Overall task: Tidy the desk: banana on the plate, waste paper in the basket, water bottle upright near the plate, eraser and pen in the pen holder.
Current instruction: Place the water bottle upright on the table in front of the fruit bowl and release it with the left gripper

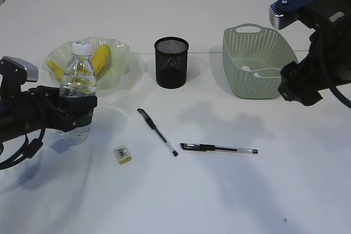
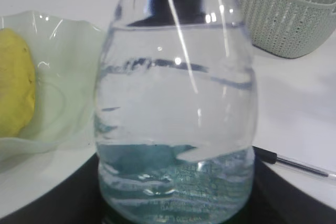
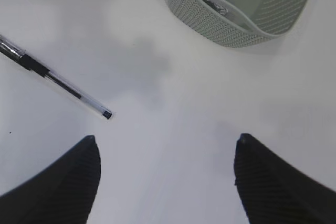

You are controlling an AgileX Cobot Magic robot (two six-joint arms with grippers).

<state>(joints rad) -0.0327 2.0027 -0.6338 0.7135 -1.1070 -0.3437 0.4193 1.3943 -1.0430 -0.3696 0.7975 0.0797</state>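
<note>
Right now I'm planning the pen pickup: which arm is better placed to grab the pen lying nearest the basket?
Probably the right: the right gripper is open, empty, with that pen in view. The left gripper is clamped on the water bottle.

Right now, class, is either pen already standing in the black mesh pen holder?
No, both pens lie flat on the desk, in front of the pen holder.

Black arms w/ cables; right arm has blue screwed cover.
</note>
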